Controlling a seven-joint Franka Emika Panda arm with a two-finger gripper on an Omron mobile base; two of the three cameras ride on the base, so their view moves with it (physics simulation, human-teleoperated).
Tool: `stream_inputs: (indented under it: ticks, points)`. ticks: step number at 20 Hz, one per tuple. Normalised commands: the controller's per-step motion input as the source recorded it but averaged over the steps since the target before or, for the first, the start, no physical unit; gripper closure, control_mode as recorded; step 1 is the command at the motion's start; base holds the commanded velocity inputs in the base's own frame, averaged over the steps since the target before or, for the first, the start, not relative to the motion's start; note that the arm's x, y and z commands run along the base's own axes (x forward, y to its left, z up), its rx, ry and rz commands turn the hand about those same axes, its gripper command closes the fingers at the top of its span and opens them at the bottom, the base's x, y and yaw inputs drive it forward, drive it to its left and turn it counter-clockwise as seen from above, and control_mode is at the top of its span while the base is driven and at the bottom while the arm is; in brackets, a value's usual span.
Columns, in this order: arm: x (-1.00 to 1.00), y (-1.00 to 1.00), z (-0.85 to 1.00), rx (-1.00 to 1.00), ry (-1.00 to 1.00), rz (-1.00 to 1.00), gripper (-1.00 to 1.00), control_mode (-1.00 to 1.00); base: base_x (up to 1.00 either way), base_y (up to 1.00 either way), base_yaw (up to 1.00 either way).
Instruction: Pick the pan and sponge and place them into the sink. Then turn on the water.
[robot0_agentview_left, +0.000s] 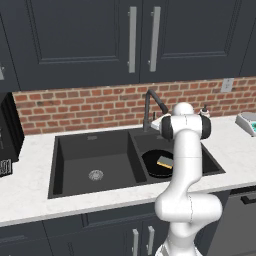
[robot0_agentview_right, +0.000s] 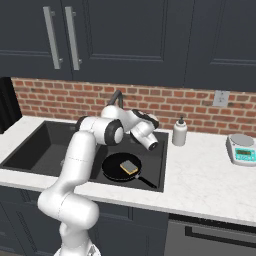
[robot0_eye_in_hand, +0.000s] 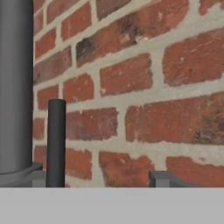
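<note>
The gripper (robot0_eye_in_hand: 97, 177) sits low against the brick backsplash (robot0_eye_in_hand: 144, 87), its jaws apart with the faucet lever between them, though whether they are closing cannot be told. One fingertip shows at the lower left beside the faucet's base and the other at the lower right. Just inside the left fingertip stands a thin dark upright rod, the faucet lever (robot0_eye_in_hand: 56, 140); the thick grey faucet column (robot0_eye_in_hand: 15, 87) rises beside it, farther left. So the lever lies within the jaws' span, hard toward the left finger, its long axis upright.

From the right base view, the arm arches over the sink (robot0_agentview_right: 30, 145), the wrist bent so the hand reaches back beside the faucet (robot0_agentview_right: 118, 97). In the basin nearest the faucet lies the pan (robot0_agentview_right: 116, 167), handle toward the front right corner, with the sponge (robot0_agentview_right: 129, 167) resting in it. No stream runs from the spout, so turning on the water seems to be what remains.
</note>
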Motion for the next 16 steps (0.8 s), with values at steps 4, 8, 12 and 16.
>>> stream_inputs:
  ticks: [4, 8, 12, 16]
  points:
    - [0.2, -0.03, 0.0, 0.0, 0.0, 0.0, 1.0, -1.0, 0.0, 0.0, 0.0]
    - [0.22, -0.06, 0.0, 0.03, 0.0, 0.0, 1.0, -1.0, 0.0, 0.0, 0.0]
    - [0.39, -0.16, 0.0, 0.02, 0.0, -0.01, 1.0, -1.0, 0.0, 0.0, 0.0]
    - [0.61, -0.34, 0.0, 0.01, 0.06, -0.03, 1.0, -1.0, 0.0, 0.0, 0.0]
